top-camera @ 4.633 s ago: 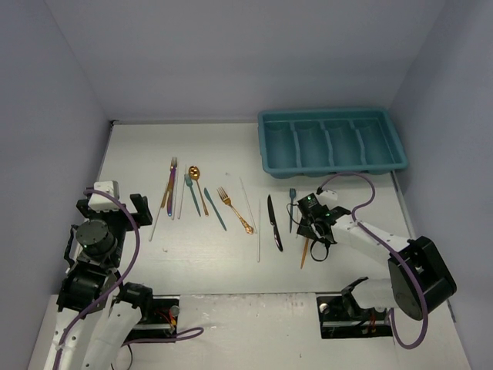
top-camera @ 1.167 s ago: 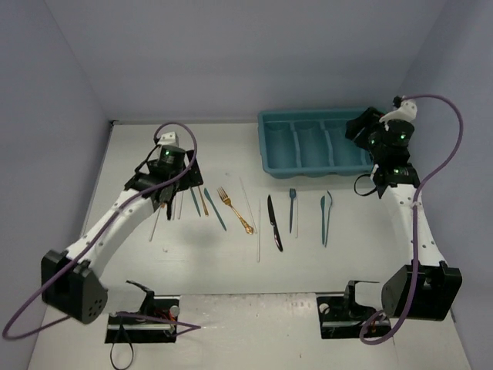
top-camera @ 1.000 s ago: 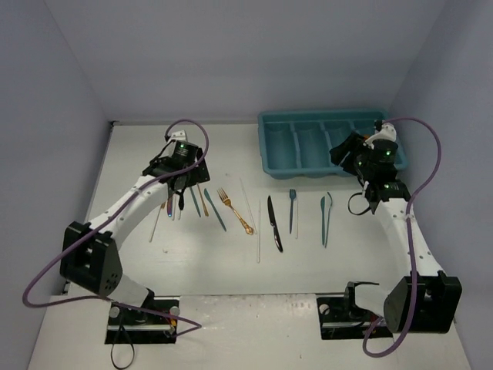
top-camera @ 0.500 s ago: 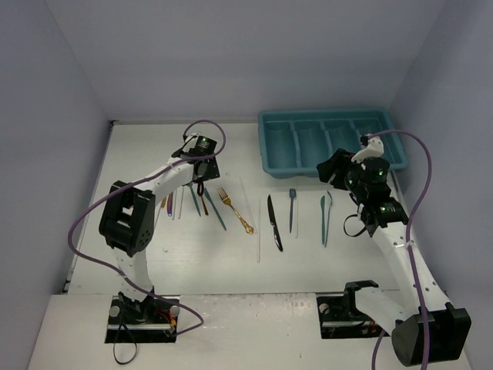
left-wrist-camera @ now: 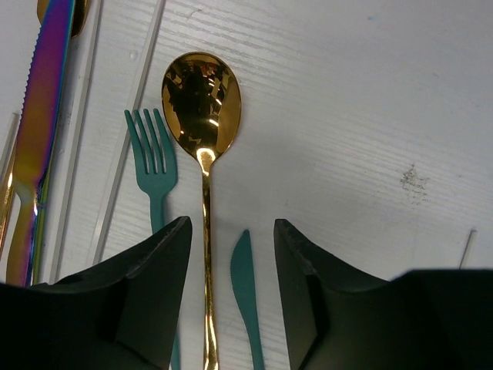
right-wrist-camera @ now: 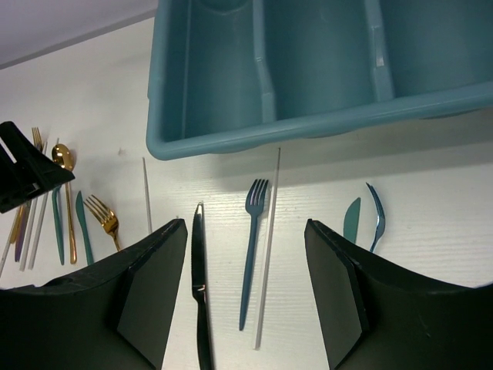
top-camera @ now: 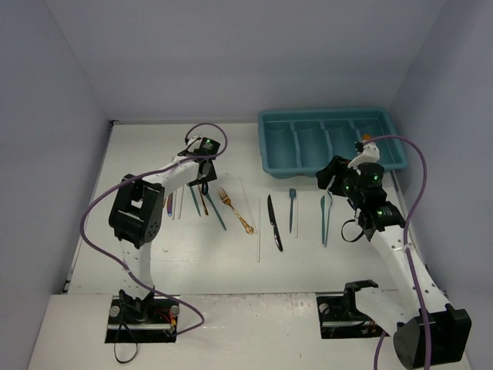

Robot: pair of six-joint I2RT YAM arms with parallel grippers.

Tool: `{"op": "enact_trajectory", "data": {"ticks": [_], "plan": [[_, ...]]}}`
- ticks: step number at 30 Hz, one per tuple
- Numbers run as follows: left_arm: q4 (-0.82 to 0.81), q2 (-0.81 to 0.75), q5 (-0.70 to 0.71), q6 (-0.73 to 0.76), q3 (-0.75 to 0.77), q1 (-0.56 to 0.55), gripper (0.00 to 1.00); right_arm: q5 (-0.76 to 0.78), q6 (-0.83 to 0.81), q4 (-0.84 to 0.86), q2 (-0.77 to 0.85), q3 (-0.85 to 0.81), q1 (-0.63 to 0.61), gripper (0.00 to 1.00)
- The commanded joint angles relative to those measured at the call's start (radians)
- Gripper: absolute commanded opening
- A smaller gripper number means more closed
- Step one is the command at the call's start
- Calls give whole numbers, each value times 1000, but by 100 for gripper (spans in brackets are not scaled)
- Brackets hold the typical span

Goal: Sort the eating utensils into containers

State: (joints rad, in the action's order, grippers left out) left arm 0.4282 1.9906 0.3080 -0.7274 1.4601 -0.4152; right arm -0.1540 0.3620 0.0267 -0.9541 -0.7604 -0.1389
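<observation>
The gold spoon [left-wrist-camera: 202, 116] lies flat on the surface [left-wrist-camera: 347, 92] between the left fingers [left-wrist-camera: 146, 293], which are apart and empty, its handle running back under them and bowl ahead; the right fingers [right-wrist-camera: 146, 293], also apart and empty, are well away.

Lab booth: bare lilac walls [top-camera: 231, 54]

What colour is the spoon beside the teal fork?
Shiny gold. The spoon shows best in the left wrist view.
</observation>
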Motion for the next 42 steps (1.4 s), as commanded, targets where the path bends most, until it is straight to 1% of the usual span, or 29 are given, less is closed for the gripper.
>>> {"op": "enact_trajectory", "data": {"ticks": [1, 2, 5, 11, 13, 22, 23, 26, 30, 33, 34, 36, 38, 42], "plan": [[-9, -1, 14, -30, 36, 17, 39, 31, -20, 42, 23, 8, -7, 60], [-9, 6, 8, -29, 38, 19, 37, 30, -20, 41, 22, 13, -8, 60], [-8, 21, -9, -32, 39, 23, 35, 27, -20, 39, 17, 21, -8, 60], [-8, 33, 0, -39, 29, 29, 34, 27, -28, 34, 19, 35, -10, 61], [-9, 38, 3, -38, 28, 33, 32, 27, -28, 33, 22, 36, -10, 61], [-6, 87, -3, -55, 14, 38, 2, 25, -31, 30, 26, 52, -10, 61], [-5, 91, -3, -53, 14, 39, 0, 24, -32, 30, 28, 53, -10, 61], [-3, 75, -10, -45, 20, 42, 0, 16, -35, 30, 27, 56, -16, 61], [-3, -23, 12, -5, 35, 42, 0, -49, -43, 33, 11, 41, -39, 61], [-12, -138, 20, 31, 49, 42, 0, -105, -44, 33, -8, 17, -79, 61], [-22, -163, 15, 38, 51, 41, 0, -120, -44, 33, -20, -4, -90, 63], [-64, -237, -32, 58, 42, 41, 0, -166, -43, 37, -40, -40, -123, 65], [-94, -304, -87, 56, 35, 39, 0, -205, -38, 42, -56, -79, -164, 69], [-228, -443, -229, -1, -31, 30, 0, -227, -26, 61, -92, -159, -279, 71]]}}
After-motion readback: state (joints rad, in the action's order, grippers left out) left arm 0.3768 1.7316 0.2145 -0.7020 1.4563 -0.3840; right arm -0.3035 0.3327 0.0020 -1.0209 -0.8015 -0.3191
